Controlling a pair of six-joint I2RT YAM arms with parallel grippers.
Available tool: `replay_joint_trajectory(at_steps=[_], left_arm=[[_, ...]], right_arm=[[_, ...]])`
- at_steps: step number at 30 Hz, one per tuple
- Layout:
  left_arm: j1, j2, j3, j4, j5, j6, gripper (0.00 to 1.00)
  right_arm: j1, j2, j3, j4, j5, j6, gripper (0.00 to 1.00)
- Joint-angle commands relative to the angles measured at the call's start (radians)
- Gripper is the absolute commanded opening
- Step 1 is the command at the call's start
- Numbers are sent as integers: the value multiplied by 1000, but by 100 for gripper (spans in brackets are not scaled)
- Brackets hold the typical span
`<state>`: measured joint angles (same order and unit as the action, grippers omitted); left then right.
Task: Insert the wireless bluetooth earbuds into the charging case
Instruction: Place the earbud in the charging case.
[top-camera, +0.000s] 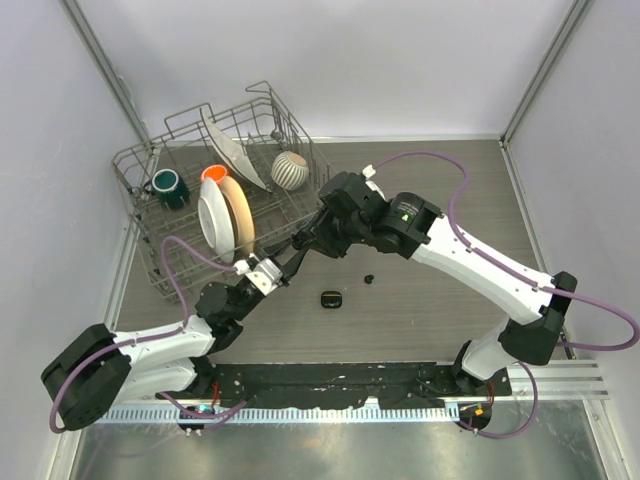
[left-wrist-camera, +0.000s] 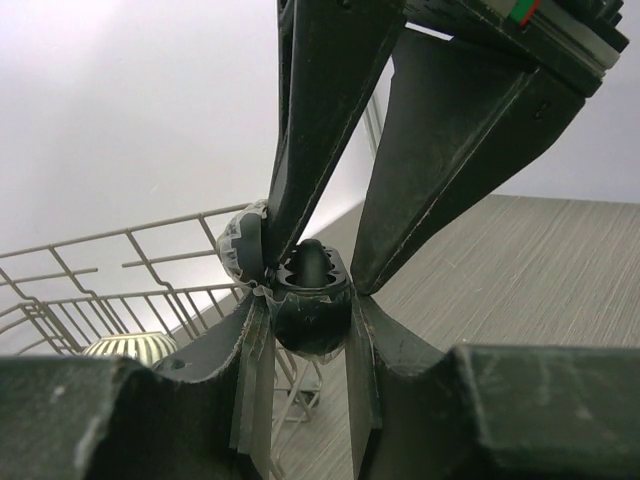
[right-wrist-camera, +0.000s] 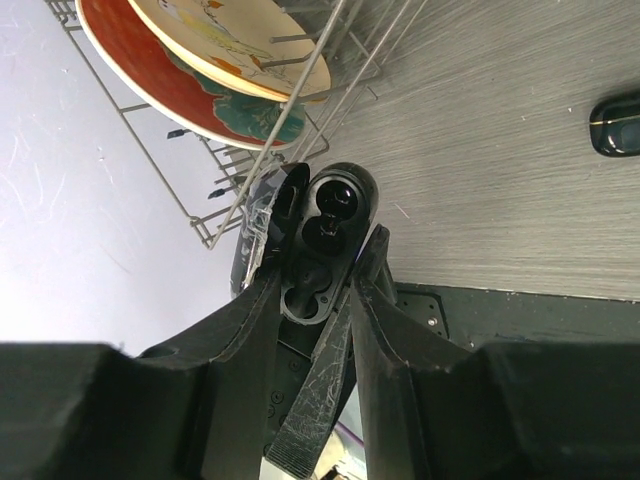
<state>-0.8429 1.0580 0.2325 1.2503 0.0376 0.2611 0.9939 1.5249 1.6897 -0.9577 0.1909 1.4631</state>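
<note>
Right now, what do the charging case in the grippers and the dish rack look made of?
The charging case: likely hard plastic, glossy black, sharp highlights on its rounded shell. The dish rack: thin metal wire, seemingly grey-coated, dull sheen.

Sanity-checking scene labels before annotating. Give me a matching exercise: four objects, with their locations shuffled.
Objects:
1. green mug
2. ribbed white cup
3. earbud
4. open charging case

Locations:
A. pinched between left gripper and right gripper
B. dish rack, left end
C. lying loose on the table
D. dish rack, right end

Pairs: 1-B, 2-D, 3-C, 4-A
</note>
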Motion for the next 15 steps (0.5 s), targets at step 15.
replay_joint_trajectory(at_steps=[15], left_arm=[[8, -15, 30, 296, -71, -56, 0]], right_arm=[[8, -287, -117, 245, 62, -248, 41]])
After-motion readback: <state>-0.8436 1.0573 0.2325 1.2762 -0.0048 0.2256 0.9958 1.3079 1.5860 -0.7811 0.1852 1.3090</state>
